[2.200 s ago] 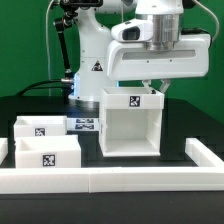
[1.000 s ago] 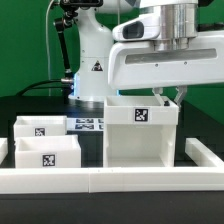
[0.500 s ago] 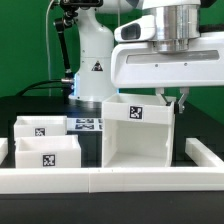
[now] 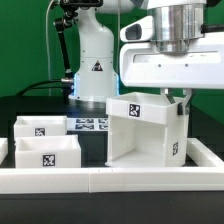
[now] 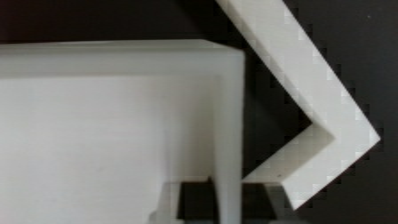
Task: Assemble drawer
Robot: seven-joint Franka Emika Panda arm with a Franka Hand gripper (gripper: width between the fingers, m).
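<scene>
The drawer's large white casing [image 4: 143, 135] stands on the black table right of centre, turned a little so that a side wall with a tag shows. My gripper [image 4: 183, 100] comes down from above and is shut on the top edge of the casing's wall on the exterior view's right. In the wrist view that thin wall [image 5: 222, 120] runs between my two dark fingers [image 5: 192, 202], with my gripper [image 5: 226, 203] closed on it. The two shallow tagged trays [image 4: 40, 127] [image 4: 46, 155] lie at the exterior view's left, apart from the casing.
The marker board [image 4: 88, 124] lies behind the trays. A low white rail [image 4: 110, 181] edges the table's front and turns up the right side [image 4: 206, 153], close to the casing. It shows as an angled white bar in the wrist view [image 5: 302, 90]. The robot's base stands behind.
The casing has come nearer and toward the exterior view's right, and has turned so a second tagged wall shows. My gripper has moved right with it. The trays have not moved.
</scene>
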